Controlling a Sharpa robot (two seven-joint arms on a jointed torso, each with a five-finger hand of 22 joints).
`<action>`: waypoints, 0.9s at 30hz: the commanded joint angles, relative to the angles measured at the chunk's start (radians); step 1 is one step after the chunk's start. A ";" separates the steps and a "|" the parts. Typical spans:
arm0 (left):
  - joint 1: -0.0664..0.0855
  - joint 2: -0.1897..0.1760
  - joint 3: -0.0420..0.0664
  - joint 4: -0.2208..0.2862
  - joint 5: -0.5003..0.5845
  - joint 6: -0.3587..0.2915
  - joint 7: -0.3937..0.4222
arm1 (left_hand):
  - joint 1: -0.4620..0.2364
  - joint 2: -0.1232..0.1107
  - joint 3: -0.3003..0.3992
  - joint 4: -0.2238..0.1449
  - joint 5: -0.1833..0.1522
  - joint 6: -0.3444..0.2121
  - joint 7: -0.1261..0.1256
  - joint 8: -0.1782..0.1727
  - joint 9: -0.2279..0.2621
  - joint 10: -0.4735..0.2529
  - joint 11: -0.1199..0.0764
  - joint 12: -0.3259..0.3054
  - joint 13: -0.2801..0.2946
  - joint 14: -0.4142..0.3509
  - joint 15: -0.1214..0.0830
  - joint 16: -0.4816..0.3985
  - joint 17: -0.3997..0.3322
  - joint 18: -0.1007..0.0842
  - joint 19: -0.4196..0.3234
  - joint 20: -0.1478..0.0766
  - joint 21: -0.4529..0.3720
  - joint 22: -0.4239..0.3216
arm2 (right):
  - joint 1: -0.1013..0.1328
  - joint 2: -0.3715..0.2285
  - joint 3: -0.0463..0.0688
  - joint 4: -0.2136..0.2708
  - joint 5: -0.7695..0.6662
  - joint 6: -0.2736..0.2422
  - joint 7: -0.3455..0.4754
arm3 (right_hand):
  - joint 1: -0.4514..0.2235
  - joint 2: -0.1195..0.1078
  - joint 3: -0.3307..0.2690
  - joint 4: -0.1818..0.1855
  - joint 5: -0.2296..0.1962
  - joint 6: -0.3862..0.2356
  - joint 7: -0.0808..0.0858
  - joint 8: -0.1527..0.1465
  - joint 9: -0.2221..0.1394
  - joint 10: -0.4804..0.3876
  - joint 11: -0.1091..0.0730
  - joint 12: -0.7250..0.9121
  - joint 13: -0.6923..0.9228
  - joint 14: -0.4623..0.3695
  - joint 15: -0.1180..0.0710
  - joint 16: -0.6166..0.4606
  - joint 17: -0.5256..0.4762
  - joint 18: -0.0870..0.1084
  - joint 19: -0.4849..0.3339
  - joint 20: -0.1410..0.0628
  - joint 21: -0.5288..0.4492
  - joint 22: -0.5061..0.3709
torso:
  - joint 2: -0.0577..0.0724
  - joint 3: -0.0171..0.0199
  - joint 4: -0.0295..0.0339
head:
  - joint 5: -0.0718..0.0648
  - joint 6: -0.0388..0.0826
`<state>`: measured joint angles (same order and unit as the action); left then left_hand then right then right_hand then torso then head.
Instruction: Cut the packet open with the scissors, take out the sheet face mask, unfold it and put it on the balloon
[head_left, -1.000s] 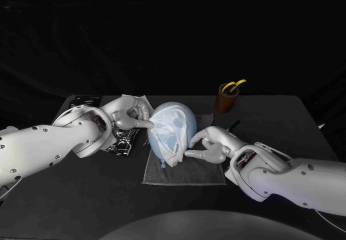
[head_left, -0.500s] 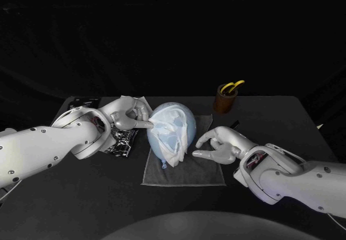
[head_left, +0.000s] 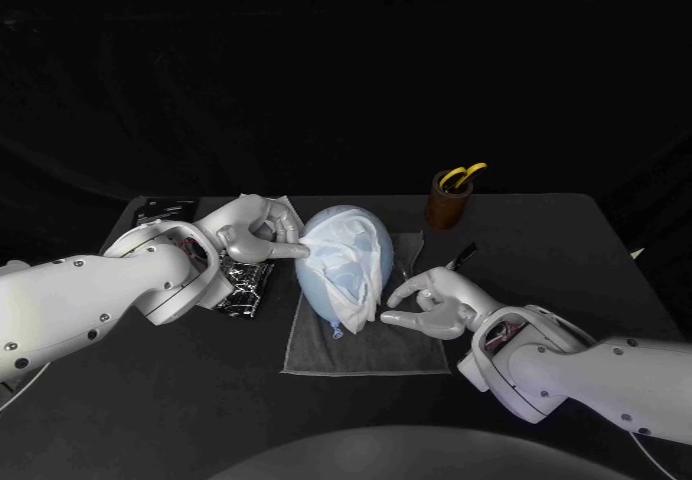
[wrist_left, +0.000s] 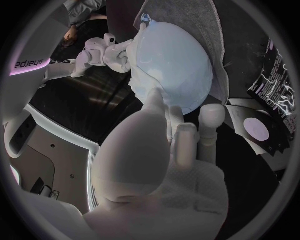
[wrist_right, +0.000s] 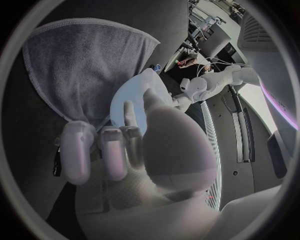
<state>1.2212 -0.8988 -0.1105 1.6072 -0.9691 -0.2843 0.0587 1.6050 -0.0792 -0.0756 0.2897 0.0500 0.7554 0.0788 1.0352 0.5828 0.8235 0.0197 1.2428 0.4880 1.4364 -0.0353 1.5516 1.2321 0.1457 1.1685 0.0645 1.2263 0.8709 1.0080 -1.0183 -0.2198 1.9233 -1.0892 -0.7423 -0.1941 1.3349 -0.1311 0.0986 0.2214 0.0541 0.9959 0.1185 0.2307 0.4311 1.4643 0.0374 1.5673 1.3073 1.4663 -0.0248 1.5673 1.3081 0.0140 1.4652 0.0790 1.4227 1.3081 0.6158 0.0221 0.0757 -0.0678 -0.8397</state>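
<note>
The pale blue balloon (head_left: 327, 224) lies on a grey towel (head_left: 368, 350) at the table's middle, with the white sheet mask (head_left: 346, 268) draped over its near side. My left hand (head_left: 257, 235) is at the balloon's left flank, one fingertip touching it, as the left wrist view shows on the balloon (wrist_left: 175, 65). My right hand (head_left: 433, 303) hovers just right of the balloon's lower end with thumb and fingers curved apart, holding nothing. The cut black packet (head_left: 245, 285) lies left of the towel. The yellow-handled scissors (head_left: 463, 175) stand in a brown cup (head_left: 450, 205).
A flat black box (head_left: 162, 210) lies at the back left corner. A small dark object (head_left: 464, 251) sits on the table between the cup and my right hand. The towel (wrist_right: 87, 60) reaches toward the table's front.
My right hand has moved only slightly at the balloon's right side. The left hand has kept its place against the balloon.
</note>
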 joint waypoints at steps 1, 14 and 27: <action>0.000 0.002 0.001 0.001 0.031 0.014 0.015 | -0.007 0.006 -0.006 0.002 -0.002 -0.005 0.000 -0.004 -0.001 -0.009 -0.001 -0.003 -0.001 -0.002 -0.001 0.001 0.001 -0.010 -0.006 -0.001 0.000 0.003 | -0.007 0.012 0.001 -0.005 0.094 -0.063 0.063 | 0.017 0.002 -0.008 -0.002 -0.005 -0.004 0.002 -0.006 -0.001 0.106 0.004 0.003 0.264 0.105 -0.001 0.003 0.263 0.018 0.048 -0.002 -0.004 0.219 | 0.000 -0.0004 0.0005 | -0.003 -0.002; 0.000 0.004 0.001 -0.002 0.029 0.018 0.008 | -0.007 0.007 -0.006 0.002 -0.002 -0.005 0.000 -0.004 -0.001 -0.009 -0.001 -0.003 -0.001 0.000 -0.001 0.002 0.008 -0.011 -0.003 -0.001 0.002 0.008 | -0.019 0.039 0.001 -0.043 0.120 -0.113 0.111 | 0.037 0.016 -0.011 -0.003 -0.005 -0.006 0.005 -0.010 -0.002 0.106 0.006 0.003 0.264 0.105 0.001 0.003 0.263 0.018 0.047 0.000 -0.004 0.219 | 0.000 0.0004 -0.0003 | -0.003 -0.003; 0.000 0.006 0.001 -0.004 0.028 0.018 0.005 | -0.007 0.008 -0.006 0.001 -0.002 -0.004 0.000 -0.004 0.000 -0.008 -0.001 -0.002 0.000 0.001 -0.001 0.002 0.010 -0.011 -0.003 -0.001 0.003 0.009 | -0.021 0.062 0.001 -0.050 0.131 -0.112 0.131 | 0.053 0.029 -0.012 -0.005 -0.005 -0.004 0.005 -0.013 -0.002 0.106 0.007 0.003 0.264 0.105 0.002 0.003 0.263 0.018 0.048 0.001 -0.003 0.219 | 0.000 -0.0005 0.0001 | -0.002 -0.006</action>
<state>1.2212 -0.8951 -0.1105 1.6029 -0.9465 -0.2786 0.0579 1.6011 -0.0753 -0.0756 0.2897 0.0500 0.7555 0.0788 1.0352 0.5816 0.8237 0.0198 1.2423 0.4866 1.4363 -0.0353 1.5496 1.2409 0.1457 1.1684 0.0646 1.2263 0.8791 0.9879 -0.9580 -0.2190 1.8734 -0.9639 -0.8450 -0.0868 1.3821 -0.1024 0.0926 0.2153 0.0541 0.9930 0.1213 0.2220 0.4301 1.4664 0.0395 1.5644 1.3080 1.4663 -0.0247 1.5673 1.3081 0.0141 1.4634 0.0806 1.4222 1.3078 0.6158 0.0220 0.0753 -0.0697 -0.8448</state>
